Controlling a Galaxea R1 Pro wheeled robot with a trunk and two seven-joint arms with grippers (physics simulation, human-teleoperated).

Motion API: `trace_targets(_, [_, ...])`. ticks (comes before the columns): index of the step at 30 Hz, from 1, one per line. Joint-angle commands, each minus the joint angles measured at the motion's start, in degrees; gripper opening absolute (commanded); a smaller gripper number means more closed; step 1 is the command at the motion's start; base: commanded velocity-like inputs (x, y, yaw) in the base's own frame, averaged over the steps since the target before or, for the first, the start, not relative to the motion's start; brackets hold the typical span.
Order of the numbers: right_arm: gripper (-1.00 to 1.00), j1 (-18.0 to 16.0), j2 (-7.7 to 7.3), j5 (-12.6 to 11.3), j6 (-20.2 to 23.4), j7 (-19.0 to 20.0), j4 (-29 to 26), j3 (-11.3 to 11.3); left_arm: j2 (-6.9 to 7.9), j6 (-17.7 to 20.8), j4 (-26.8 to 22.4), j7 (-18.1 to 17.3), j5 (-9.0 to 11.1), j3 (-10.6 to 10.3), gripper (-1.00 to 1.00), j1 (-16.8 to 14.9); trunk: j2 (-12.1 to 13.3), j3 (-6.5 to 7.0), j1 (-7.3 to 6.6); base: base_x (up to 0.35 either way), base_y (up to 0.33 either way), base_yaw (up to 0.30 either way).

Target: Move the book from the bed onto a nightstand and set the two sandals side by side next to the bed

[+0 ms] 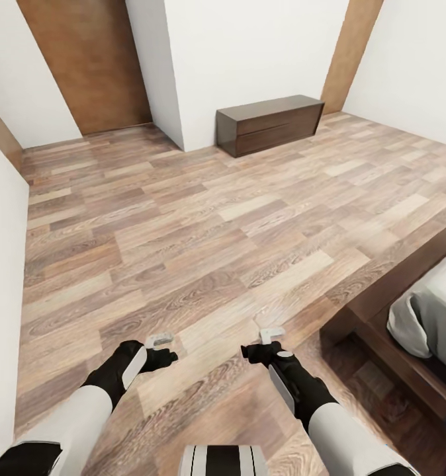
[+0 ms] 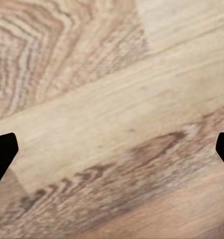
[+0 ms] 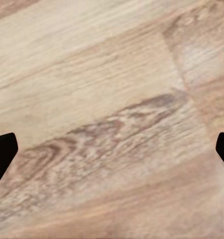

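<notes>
Pincers — left (image 1: 160, 341), right (image 1: 272, 334) — apparently spread, empty | bed (image 1: 408, 284) right | nightstand (image 1: 270, 123) by wall

You're looking at a wood-plank floor (image 1: 203, 225) running thru most of the head view, pale and brown boards alternating. At approx 1 o'clock, a low dark-brown cabinet (image 1: 270, 123) is sitting directly on the planks, its back against the white wall. At approx 4 o'clock, the bed (image 1: 408, 301) is resting on the floor too: dark wood frame w/ a light-grey mattress (image 1: 431, 311) lying on it, corner overhanging slightly. Both wrist cams are showing bare plank grain (image 2: 112, 129) (image 3: 107, 124) below.
</notes>
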Motion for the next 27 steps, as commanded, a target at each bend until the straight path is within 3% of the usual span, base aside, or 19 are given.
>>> trace_targets(1, [1.00,0.0,-0.03,-0.4,0.3,-0.1,-0.1,0.2,0.02,0.2,-0.1,0.1,0.3,-0.2,1.00,0.0,0.0,-0.04,0.02,0.319,0.071,0.049])
trace_targets(8, [1.00,0.0,-0.03,-0.4,0.3,0.0,-0.1,0.2,-0.01,0.2,-0.1,0.1,0.3,-0.2,1.00,0.0,0.0,-0.10,0.02,0.323,0.032,0.107])
trace_targets(27, [1.00,0.0,-0.67,-0.4,0.2,0.1,1.3,-0.1,-0.02,-2.2,0.4,0.2,0.1,-0.3,1.00,0.1,0.0,-0.11,0.02,0.329,-0.025,0.004])
